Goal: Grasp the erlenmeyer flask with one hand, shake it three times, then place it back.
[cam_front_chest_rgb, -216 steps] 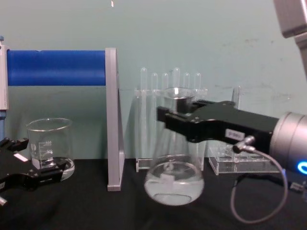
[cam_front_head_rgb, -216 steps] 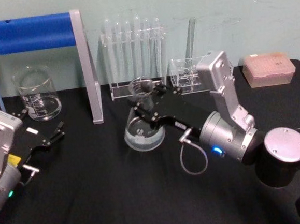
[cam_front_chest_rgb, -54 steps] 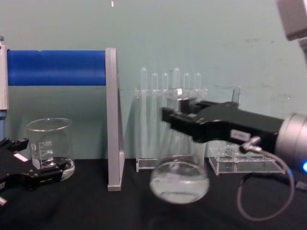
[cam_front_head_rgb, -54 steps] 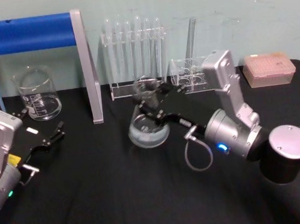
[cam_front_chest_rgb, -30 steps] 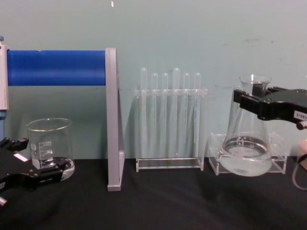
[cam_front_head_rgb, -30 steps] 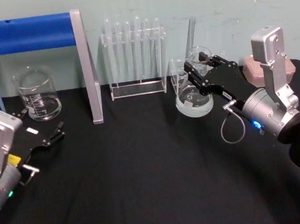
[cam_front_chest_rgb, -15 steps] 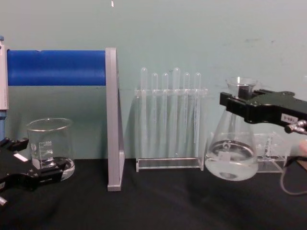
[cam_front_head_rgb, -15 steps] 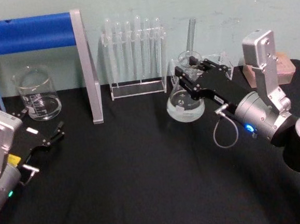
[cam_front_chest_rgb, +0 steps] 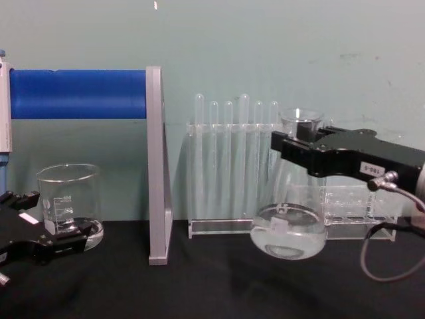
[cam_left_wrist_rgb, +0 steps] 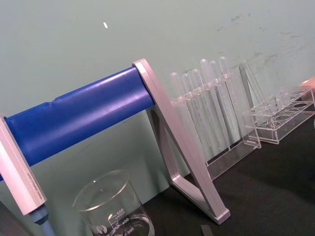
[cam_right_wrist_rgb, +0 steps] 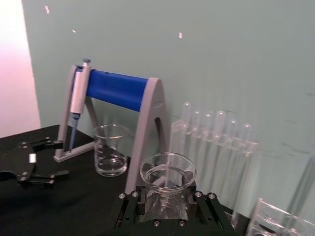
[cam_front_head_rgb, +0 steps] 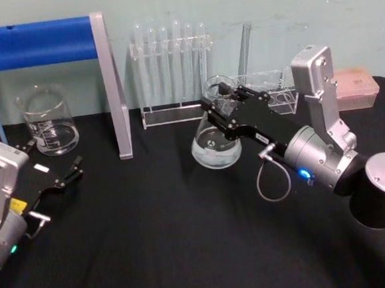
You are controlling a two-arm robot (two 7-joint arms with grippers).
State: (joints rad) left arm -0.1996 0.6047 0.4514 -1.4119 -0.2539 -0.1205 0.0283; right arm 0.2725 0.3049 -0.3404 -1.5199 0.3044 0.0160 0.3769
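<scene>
The black right end effector point(cam_front_head_rgb: 220, 106) with the silver wrist is squeezed shut around the thin neck of the clear glass cone-shaped erlenmeyer flask point(cam_front_head_rgb: 214, 146). The landmark here is the clear plastic rack of test tubes point(cam_front_head_rgb: 173, 72), which stands at the back of the black table point(cam_front_head_rgb: 161, 253). The erlenmeyer flask is in front of that rack, near its right end. From the chest, the flask point(cam_front_chest_rgb: 288, 229) hangs below the right end effector point(cam_front_chest_rgb: 300, 141) and hides part of the rack of test tubes point(cam_front_chest_rgb: 232, 166). The flask is tilted, so it does not stand flat, and its wide round bottom shows. From the right wrist, the flask's open rim point(cam_right_wrist_rgb: 167, 172) sits just above the two black fingers point(cam_right_wrist_rgb: 132, 206).

The black left end effector point(cam_front_head_rgb: 55, 160) rests low over the table, well to the left of the rack and nearer the robot. Its fingers are spread apart and hold nothing.

A clear glass beaker point(cam_front_head_rgb: 47, 122) stands far to the left of the rack. A grey stand with a blue bar point(cam_front_head_rgb: 111, 83) is between the beaker and the rack. A low clear rack point(cam_front_head_rgb: 272, 97) sits just to the right of the rack of test tubes.
</scene>
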